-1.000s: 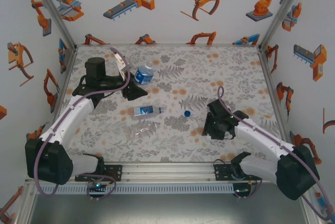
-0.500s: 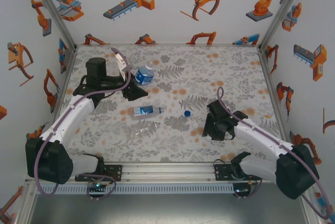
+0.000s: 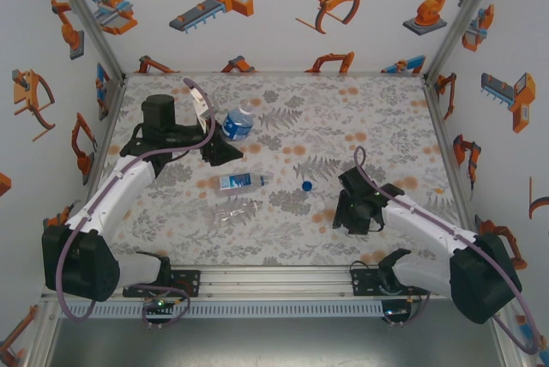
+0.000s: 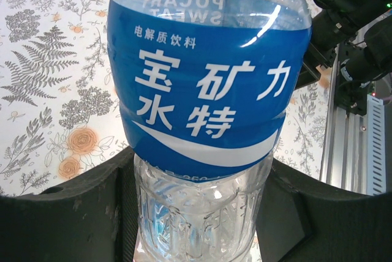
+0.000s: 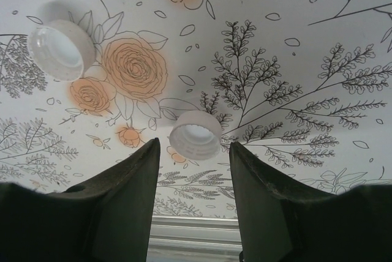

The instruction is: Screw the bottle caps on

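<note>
My left gripper (image 4: 199, 213) is shut on the clear lower body of a bottle (image 4: 208, 90) with a blue-and-white label; from above, this bottle (image 3: 236, 123) stands at the back left by the left gripper (image 3: 220, 150). A second labelled bottle (image 3: 240, 181) lies on the mat, and a clear bottle (image 3: 236, 211) lies just nearer. A blue cap (image 3: 306, 185) sits mid-table. My right gripper (image 5: 193, 147) is open, low over the mat. A white cap (image 5: 196, 134) lies open side up just beyond its fingertips, and another white cap (image 5: 61, 49) lies farther left. From above, the right gripper (image 3: 347, 217) is near the front right.
The floral mat (image 3: 377, 110) covers the table, walled on three sides by printed panels. A metal rail (image 3: 274, 279) runs along the near edge, close behind the right gripper. The right arm's base (image 4: 361, 60) shows past the held bottle.
The right gripper has come down slightly. The left arm and its bottle have not moved.
</note>
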Motion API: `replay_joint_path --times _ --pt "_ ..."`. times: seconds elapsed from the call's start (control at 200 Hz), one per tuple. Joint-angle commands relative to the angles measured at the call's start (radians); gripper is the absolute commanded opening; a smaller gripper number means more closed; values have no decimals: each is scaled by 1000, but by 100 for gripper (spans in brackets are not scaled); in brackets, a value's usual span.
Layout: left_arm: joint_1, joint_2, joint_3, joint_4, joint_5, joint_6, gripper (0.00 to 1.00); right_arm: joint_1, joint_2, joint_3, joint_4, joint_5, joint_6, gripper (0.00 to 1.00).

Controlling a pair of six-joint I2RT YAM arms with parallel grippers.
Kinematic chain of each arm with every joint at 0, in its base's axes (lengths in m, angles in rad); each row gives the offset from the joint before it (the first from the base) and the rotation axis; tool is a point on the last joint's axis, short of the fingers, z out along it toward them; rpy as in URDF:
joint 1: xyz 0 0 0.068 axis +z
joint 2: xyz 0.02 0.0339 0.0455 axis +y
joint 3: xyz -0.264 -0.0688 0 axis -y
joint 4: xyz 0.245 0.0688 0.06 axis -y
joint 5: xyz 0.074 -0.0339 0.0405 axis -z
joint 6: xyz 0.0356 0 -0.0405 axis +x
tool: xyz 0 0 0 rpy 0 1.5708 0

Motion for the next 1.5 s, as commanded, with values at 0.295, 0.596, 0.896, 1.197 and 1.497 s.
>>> replay_joint_path --times 0.295,0.596,0.896,1.197,1.497 --pt "-7 13 15 -18 9 18 0 7 -50 48 -35 13 16 48" --pt "-7 13 15 -22 9 21 0 7 -27 48 -8 6 15 47" --pt "-7 18 18 -26 9 23 0 7 -9 45 12 4 15 46" --pt "-9 25 22 -30 11 25 0 7 -29 66 -16 18 12 47" --pt "-9 30 23 -34 11 27 0 7 -14 67 -11 4 11 46"
